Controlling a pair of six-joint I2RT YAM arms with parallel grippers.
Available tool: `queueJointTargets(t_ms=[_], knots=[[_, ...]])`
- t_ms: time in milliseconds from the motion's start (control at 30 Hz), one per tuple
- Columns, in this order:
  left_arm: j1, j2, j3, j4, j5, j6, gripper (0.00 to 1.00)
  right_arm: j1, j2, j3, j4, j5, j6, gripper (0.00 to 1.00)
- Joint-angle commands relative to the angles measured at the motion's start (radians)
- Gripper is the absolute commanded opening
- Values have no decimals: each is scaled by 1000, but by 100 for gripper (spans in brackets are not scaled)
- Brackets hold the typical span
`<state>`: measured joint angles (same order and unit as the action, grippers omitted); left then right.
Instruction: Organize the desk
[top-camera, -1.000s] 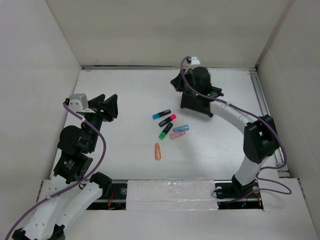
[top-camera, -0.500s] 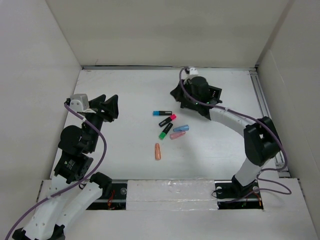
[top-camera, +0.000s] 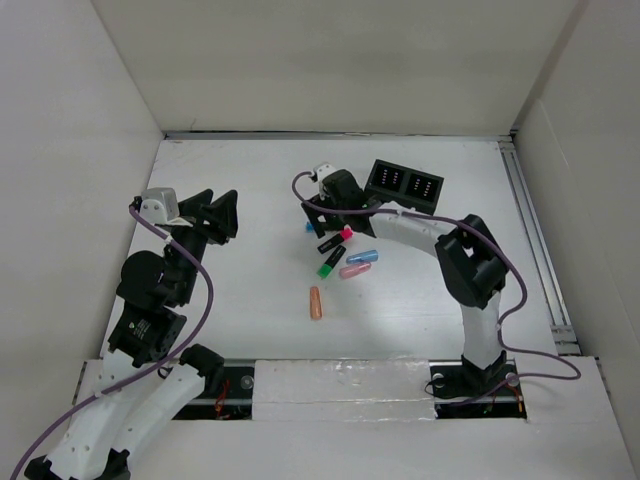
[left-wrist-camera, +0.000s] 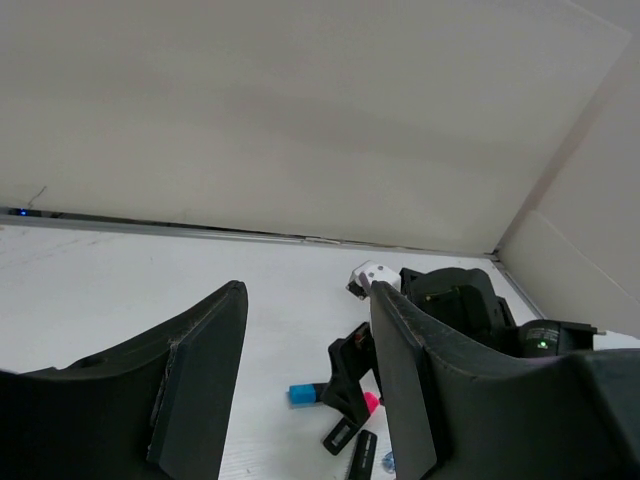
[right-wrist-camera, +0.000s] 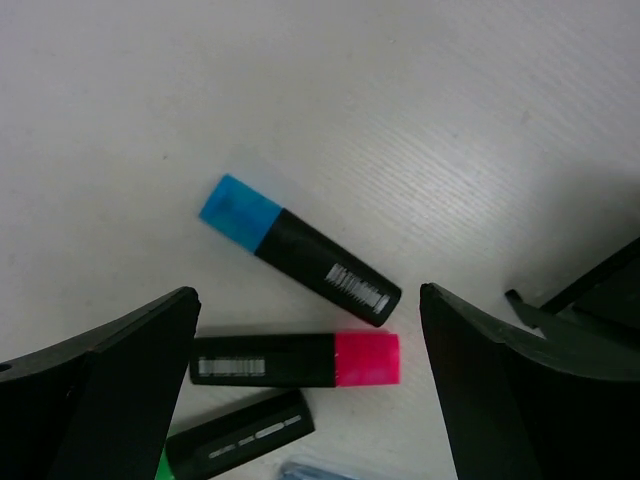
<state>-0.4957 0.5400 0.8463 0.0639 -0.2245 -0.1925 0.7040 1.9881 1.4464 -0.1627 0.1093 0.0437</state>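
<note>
One desk (top-camera: 420, 300) | flat, level | long axis unclear | six markers (top-camera: 354, 270) mid-desk

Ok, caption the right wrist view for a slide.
Open right claw above a blue-capped highlighter and a pink-capped highlighter on the white desk.

**Highlighters between spread fingers**

The two black fingers (right-wrist-camera: 120, 370) stand wide apart over the white worktop (right-wrist-camera: 450, 120). Between them lies a slanted blue-capped highlighter (right-wrist-camera: 300, 252), with a pink-capped highlighter (right-wrist-camera: 300, 360) just below it. A green-capped highlighter (right-wrist-camera: 235, 435) is partly cut off at the lower edge.
</note>
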Motion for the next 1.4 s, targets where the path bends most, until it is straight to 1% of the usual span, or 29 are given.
queueJointTargets(t_ms=[0, 67, 100, 133, 167, 233, 333, 367, 433, 467, 533, 567, 633, 667, 733, 800, 867, 933, 967, 1033, 1067, 1133, 1200, 1233, 1267, 1333, 1367], knots=[[-1, -6, 0, 53, 7, -5, 49, 2, 31, 118, -115, 107, -136, 97], [-1, -8, 2, 51, 13, -4, 49, 2, 57, 176, -144, 102, -174, 97], [-1, -11, 0, 56, 10, -2, 48, 2, 90, 202, -168, 86, -198, 96], [-1, -11, 0, 53, 4, -1, 49, 2, 115, 233, -202, 34, -221, 94], [-1, -11, 0, 53, 4, -1, 49, 2, 115, 233, -202, 33, -222, 94], [-1, -12, 2, 51, 1, -1, 49, 2, 156, 296, -263, 1, -241, 94], [-1, -14, -3, 54, 2, -1, 49, 2, 179, 321, -299, -31, -271, 91], [-1, -14, 0, 53, -1, 1, 49, 2, 192, 322, -304, -77, -283, 90], [-1, -12, 0, 51, 2, -1, 49, 2, 201, 327, -311, -102, -289, 88], [-1, -14, -1, 53, 5, -1, 49, 2, 209, 327, -311, -164, -291, 87], [-1, -12, -1, 56, 7, 1, 49, 2, 219, 328, -308, -186, -291, 84], [-1, -11, -1, 54, 5, 1, 49, 2, 225, 339, -304, -195, -288, 79], [-1, -9, 0, 53, 8, 1, 49, -8, 259, 368, -316, -203, -285, 71], [-1, -9, 2, 53, 13, 1, 49, -8, 273, 403, -327, -207, -285, 63], [-1, -11, 0, 53, 11, 1, 49, -8, 299, 420, -336, -211, -283, 56], [-1, -9, 2, 50, 2, 2, 49, -8, 305, 421, -321, -211, -280, 45], [-1, -14, 2, 53, 7, 2, 49, 2, 314, 422, -310, -203, -280, 37], [-1, -14, -1, 54, 7, 4, 49, 2, 313, 405, -292, -191, -275, 37], [-1, -9, 0, 54, 5, 4, 49, 2, 313, 399, -278, -186, -269, 41], [-1, -8, 0, 53, 13, 4, 49, 2, 317, 402, -268, -189, -265, 54], [-1, -8, 0, 54, 19, 4, 49, 2, 325, 407, -268, -188, -263, 65], [-1, -5, 0, 54, 16, 4, 49, 2, 331, 411, -262, -195, -258, 64], [-1, -2, 3, 53, 8, 5, 49, 2, 337, 417, -252, -220, -257, 49], [-1, -2, 2, 51, 7, 5, 49, 2, 339, 419, -245, -221, -252, 37], [-1, -5, -1, 51, 8, 7, 49, 2, 341, 417, -241, -226, -245, 18], [-1, -5, -3, 53, 4, 8, 49, 2, 327, 405, -219, -230, -234, 7], [-1, -5, -3, 54, -2, 7, 49, 2, 315, 391, -201, -244, -222, 5]])
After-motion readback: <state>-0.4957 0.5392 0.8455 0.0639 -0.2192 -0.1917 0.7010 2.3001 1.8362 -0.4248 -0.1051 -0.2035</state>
